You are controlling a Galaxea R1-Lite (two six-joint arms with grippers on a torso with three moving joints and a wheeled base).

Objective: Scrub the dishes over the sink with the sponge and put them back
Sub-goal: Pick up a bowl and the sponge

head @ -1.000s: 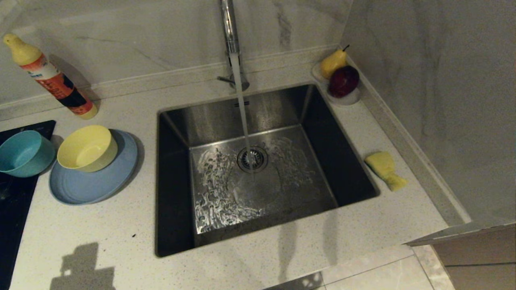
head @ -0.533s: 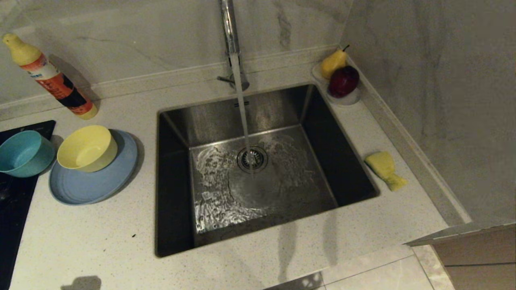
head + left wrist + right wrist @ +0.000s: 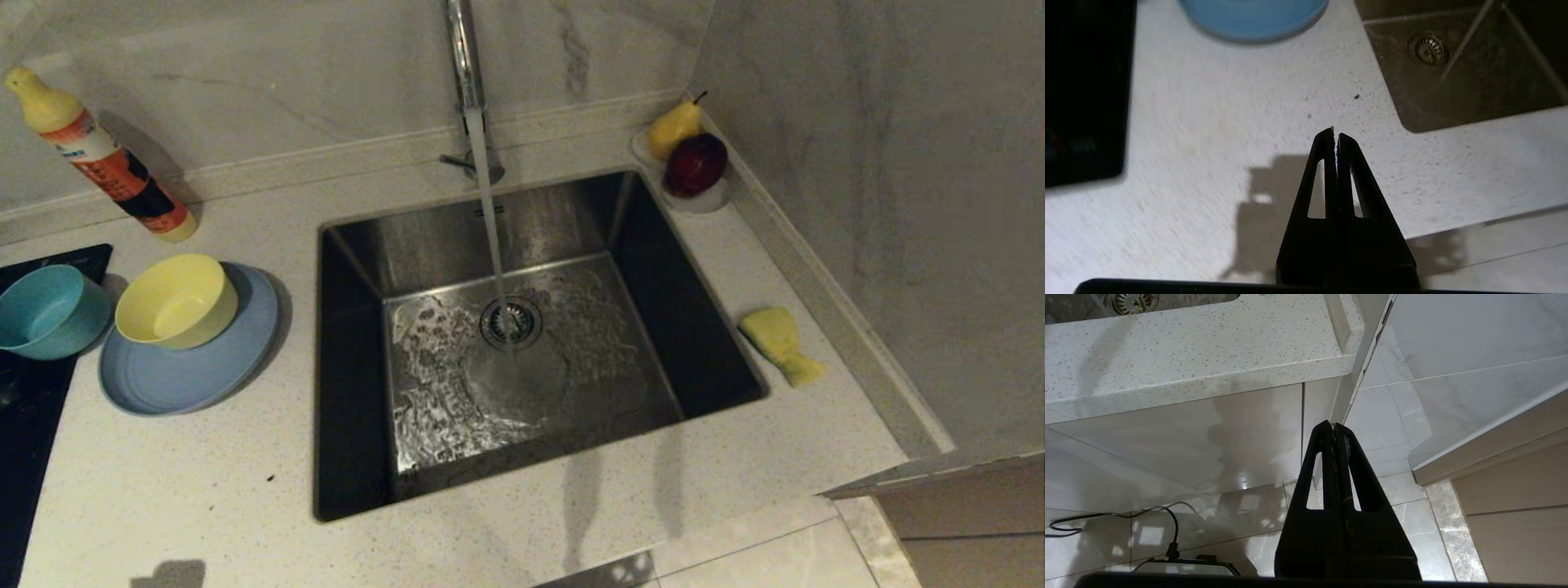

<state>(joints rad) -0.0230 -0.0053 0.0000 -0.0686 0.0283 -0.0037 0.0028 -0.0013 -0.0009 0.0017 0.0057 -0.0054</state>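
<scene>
Left of the sink (image 3: 359, 245), the pale yellow bowl (image 3: 175, 300) sits on the light-blue plate (image 3: 175, 371) (image 3: 1253, 18). The teal bowl (image 3: 47, 310) stands beside them on the black hob. The yellow sponge (image 3: 781, 343) lies on the counter to the right of the sink. Water runs from the tap (image 3: 464, 57) onto the drain strainer (image 3: 511, 322) (image 3: 1427, 49). My left gripper (image 3: 1335, 132) is shut and empty above the counter's front edge, near the plate. My right gripper (image 3: 1333, 425) is shut and empty, parked low in front of the cabinet. Neither arm shows in the head view.
A detergent bottle (image 3: 102, 155) leans at the back left. A small white dish (image 3: 710, 198) with a pear (image 3: 674, 126) and a dark red fruit (image 3: 695, 164) sits at the back right corner. The black hob (image 3: 24, 425) (image 3: 1084, 90) lies far left; a wall rises on the right.
The shadow of my left arm on the counter's front left has shrunk toward the near edge as the arm drew back. The dishes and sponge have not moved.
</scene>
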